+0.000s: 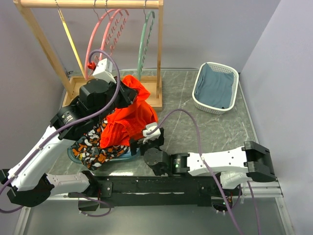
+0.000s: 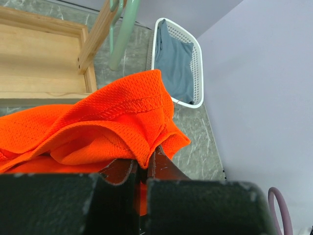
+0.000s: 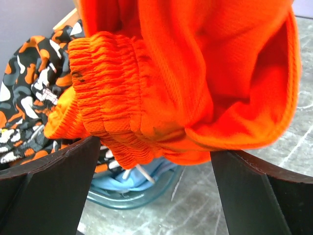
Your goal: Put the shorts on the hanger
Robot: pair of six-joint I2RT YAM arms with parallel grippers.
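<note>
Grey marbled table (image 1: 210, 132) against lilac walls, with a wooden rack (image 1: 93, 4) at the far left. On the rack rail hang a yellow hanger (image 1: 71, 41), pink hangers (image 1: 105, 34) and the green hanger (image 1: 145, 44). A white basket (image 1: 234, 95) sits far right, holding a blue garment (image 1: 215, 88). The shorts (image 1: 132, 117) are up off the table, over a patterned garment (image 1: 93, 144) that lies in a heap at near left. The left end effector (image 2: 142, 166) is clamped shut on a hem fold of the shorts, and the cloth drapes down from it. The green hanger hangs just beyond and above that fold, apparently not touching it. The right end effector (image 3: 155, 149) stands wide open and empty, with the gathered elastic waistband hanging right between its fingers (image 3: 54, 181). A white cord (image 3: 141, 172) dangles below the band. The step in hand looks like taking a second grip on the waistband, so the hanging itself is not yet begun. To do it well, push in until the whole thickness of the band is between the pads, then close on the elastic and not on the cord or a single layer. Keep the left clamp firm, then draw the two holds apart so the cloth spreads flat before it goes to the hanger. The hanger hangs by a thin hook and will likely swing, so approach slowly and drape rather than push. Watch that the patterned garment does not come up with the shorts.
</note>
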